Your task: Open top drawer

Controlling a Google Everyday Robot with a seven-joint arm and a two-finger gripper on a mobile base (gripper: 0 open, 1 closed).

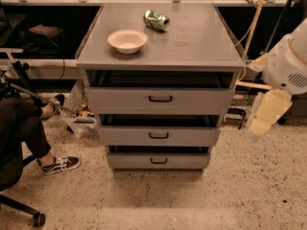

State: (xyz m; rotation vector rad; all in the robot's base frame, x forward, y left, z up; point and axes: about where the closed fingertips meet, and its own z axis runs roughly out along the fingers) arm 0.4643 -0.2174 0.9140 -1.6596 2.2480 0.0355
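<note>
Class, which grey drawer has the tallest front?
The top drawer, just under the tabletop; middle drawer and bottom drawer are shorter-fronted. The gripper hangs to its right.

Unobstructed top drawer (192,101), gripper (263,121) to right

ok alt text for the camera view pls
A grey three-drawer cabinet with the top drawer apparently partly open; the gripper hangs to its right, clear of the handle. A bowl and can sit on top.
</note>
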